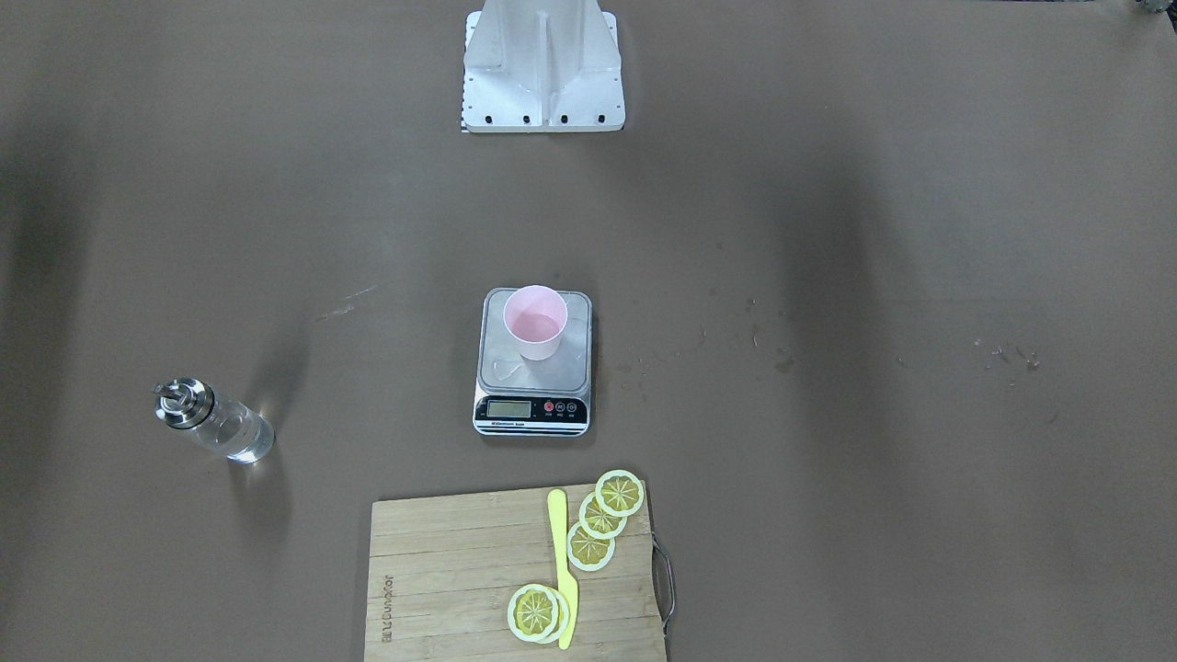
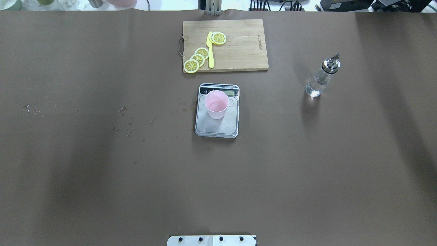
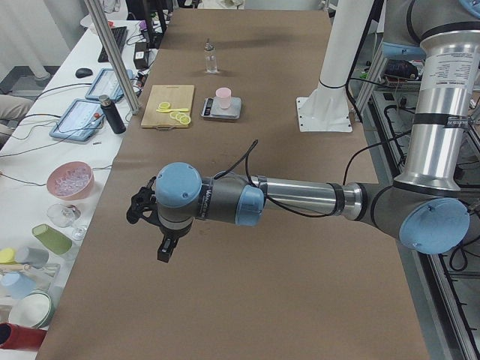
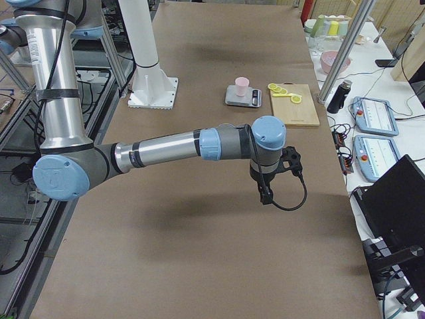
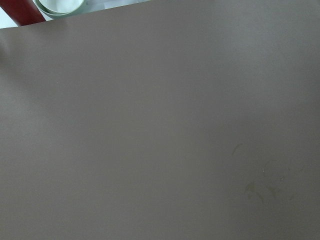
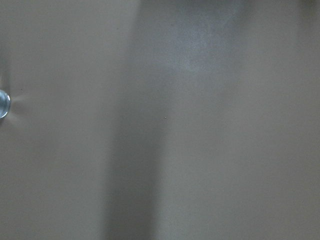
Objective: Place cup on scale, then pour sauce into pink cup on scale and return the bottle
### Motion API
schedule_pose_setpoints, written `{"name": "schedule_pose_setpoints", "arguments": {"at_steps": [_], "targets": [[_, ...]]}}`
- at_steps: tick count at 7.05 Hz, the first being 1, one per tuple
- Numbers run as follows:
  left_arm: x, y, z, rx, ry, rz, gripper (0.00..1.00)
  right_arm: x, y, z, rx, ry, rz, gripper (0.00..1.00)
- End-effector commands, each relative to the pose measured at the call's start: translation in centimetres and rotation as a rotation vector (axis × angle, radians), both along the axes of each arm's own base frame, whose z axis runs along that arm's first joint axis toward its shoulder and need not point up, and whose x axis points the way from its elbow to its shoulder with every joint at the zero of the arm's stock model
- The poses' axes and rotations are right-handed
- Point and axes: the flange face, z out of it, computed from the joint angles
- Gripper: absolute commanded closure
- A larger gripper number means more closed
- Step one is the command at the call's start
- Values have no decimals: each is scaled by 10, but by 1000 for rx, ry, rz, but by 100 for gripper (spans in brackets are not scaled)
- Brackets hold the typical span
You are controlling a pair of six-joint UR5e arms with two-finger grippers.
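Two jaws, both out over the tabletop's [image 2: 102, 171] far ends, and I cannot tell how wide either stands. The cup [image 2: 216, 104] sits on the scale [image 2: 218, 128]; the bottle [image 2: 321, 79] stands free, well off to my right. Light cup, slick glass: one clumsy reach could topple either.

Scale display [image 1: 508, 409] illegibly small.
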Motion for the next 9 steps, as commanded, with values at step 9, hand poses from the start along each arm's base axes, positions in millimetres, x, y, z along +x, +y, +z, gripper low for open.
{"name": "schedule_pose_setpoints", "arguments": {"at_steps": [9], "targets": [[14,-37,60,-76,-112,79,3,-11,-18,45,-81,14,-20,0]]}}
